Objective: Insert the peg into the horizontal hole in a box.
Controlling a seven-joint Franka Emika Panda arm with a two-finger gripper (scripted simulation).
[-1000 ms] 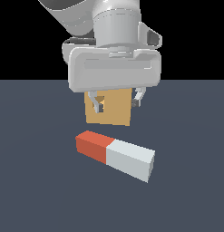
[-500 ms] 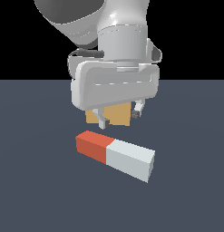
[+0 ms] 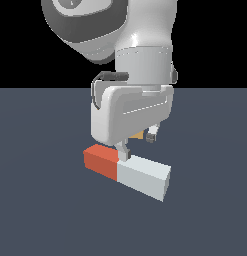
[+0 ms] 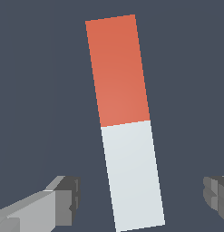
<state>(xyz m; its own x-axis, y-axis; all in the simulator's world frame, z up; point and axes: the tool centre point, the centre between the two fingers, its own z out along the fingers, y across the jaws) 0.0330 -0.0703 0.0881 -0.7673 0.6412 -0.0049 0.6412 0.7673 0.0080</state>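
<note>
The Panda arm's gripper [image 4: 139,199] hangs low over the red-and-white peg [image 3: 129,171], its jaws spread wide with one finger [image 4: 59,201] on either side of the white section, holding nothing. The peg lies flat on the dark floor, red end toward the exterior view's left. Behind the hand, only a sliver of the tan-orange box [image 3: 138,135] shows

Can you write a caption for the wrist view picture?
Open gripper straddling the pale end of the peg lying on the floor.
</note>
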